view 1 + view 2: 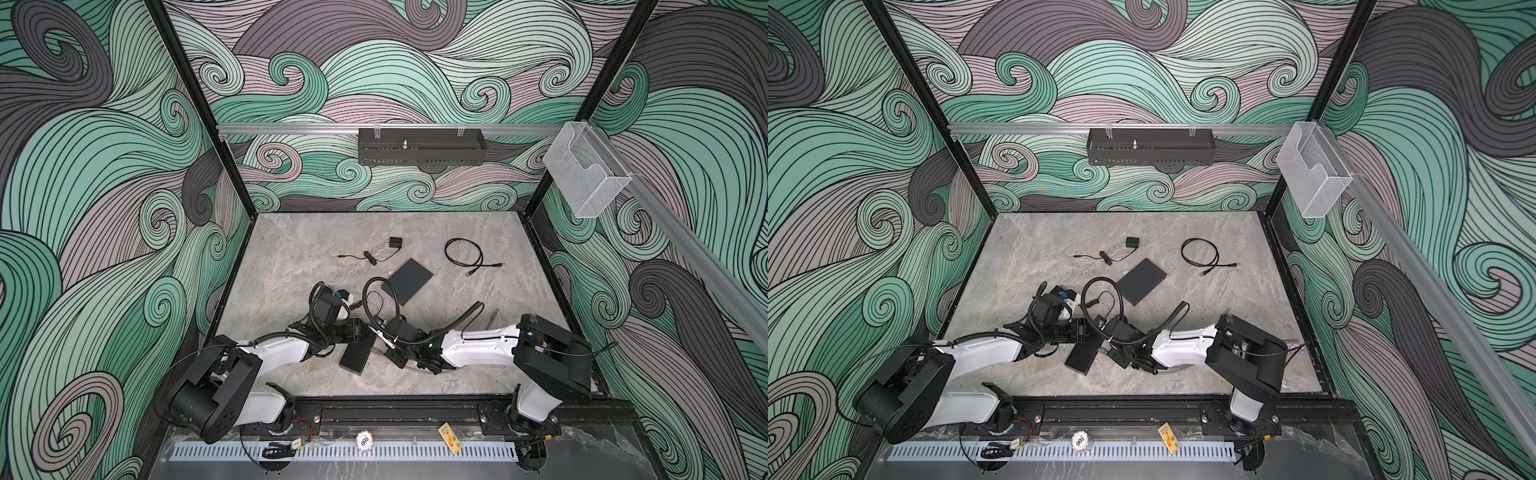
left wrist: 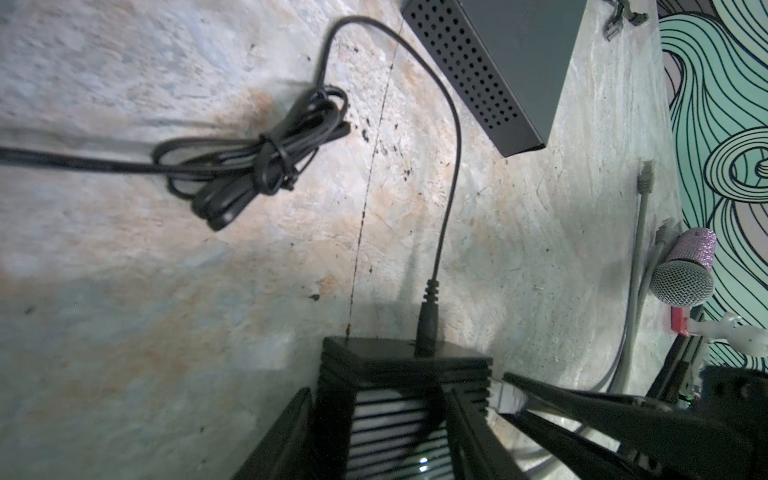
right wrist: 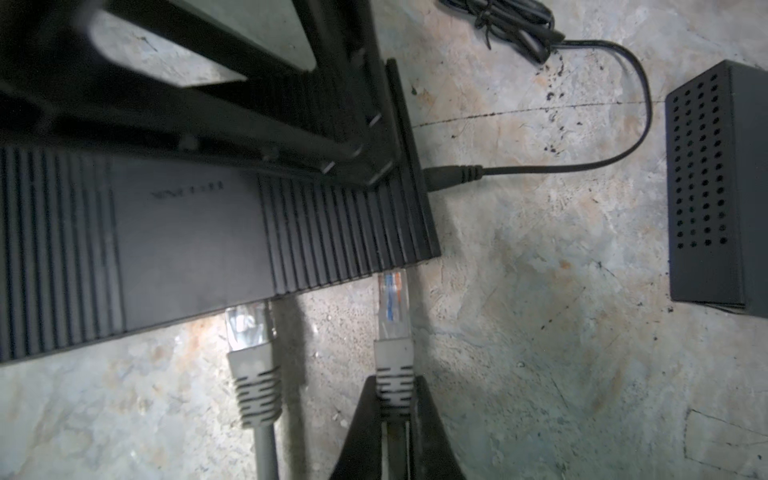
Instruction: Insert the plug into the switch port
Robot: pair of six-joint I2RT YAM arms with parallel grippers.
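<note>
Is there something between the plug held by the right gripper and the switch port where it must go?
Nothing visible does. In the right wrist view the plug, held by the right gripper, has its clear tip at the edge of the switch. The second grey plug sits beside it, apart. The port itself is hidden.

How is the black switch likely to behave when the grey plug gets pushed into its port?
The switch looks light: a slim ribbed box that alone might slide on the smooth table. The left hand, part open around its end, can only partly brace it against the plug. The power lead plugged into that end may tug it slightly.
</note>
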